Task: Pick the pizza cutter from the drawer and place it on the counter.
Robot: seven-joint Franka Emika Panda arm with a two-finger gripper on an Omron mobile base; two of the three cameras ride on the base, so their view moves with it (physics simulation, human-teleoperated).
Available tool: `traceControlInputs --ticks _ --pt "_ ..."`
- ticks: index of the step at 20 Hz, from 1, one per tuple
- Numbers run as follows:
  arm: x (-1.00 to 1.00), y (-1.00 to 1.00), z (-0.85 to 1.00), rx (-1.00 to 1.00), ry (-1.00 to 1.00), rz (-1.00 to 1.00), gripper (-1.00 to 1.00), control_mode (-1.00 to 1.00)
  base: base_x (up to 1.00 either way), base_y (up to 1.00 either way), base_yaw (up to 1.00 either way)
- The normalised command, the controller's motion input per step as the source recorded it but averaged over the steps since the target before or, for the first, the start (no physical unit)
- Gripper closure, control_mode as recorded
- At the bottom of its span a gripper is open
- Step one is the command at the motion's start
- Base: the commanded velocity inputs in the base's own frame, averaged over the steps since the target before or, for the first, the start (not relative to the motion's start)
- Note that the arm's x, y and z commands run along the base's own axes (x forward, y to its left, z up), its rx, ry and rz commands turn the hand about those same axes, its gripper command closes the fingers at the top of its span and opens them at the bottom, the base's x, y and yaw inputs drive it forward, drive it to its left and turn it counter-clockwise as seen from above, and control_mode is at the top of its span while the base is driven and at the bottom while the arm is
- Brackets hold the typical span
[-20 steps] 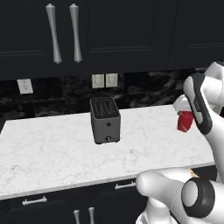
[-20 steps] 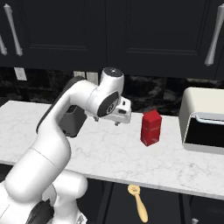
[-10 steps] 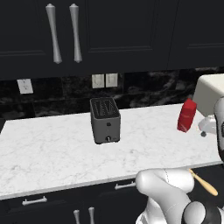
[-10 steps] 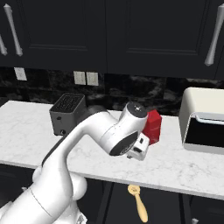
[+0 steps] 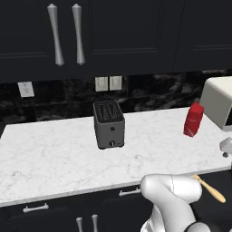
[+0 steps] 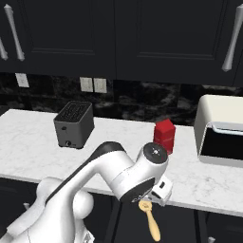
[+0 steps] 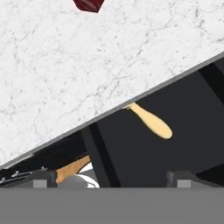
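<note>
A: In the left base view, what is sitting on the counter (image 5: 54,154)?

B: A dark toaster (image 5: 108,123) is standing near the middle, a red carton (image 5: 194,119) is standing off to the right, and a pale appliance (image 5: 218,101) is showing at the far right edge. Below the counter's front edge, the tan pizza cutter (image 5: 209,189) is lying in the dark drawer space, partly behind the white arm.

A: And in the right base view?

B: The arm is bending down over the counter (image 6: 28,147) edge, and the end effector (image 6: 159,191) is hanging just above the pizza cutter (image 6: 151,220), which is lying below counter level with its handle pointing toward the camera. The red carton (image 6: 164,135) is standing behind the arm.

A: Is the hand view showing the fingers?

B: The end effector (image 7: 111,177) is showing its two fingertips (image 7: 43,178) spread wide, pinching nothing. The pizza cutter (image 7: 151,122) is lying in the dark drawer, its head tucked under the counter (image 7: 87,61) edge.
</note>
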Motion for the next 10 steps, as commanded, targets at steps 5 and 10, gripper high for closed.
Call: traceControlInputs --ticks 5,10 --pt "-0.32 -0.56 -0.57 0.01 0.11 -0.18 -1.0 -1.0 0.0 0.0 0.0" --pt "-0.25 -0.76 -0.63 0.02 0.11 -0.17 -1.0 -1.0 0.0 0.0 0.0"
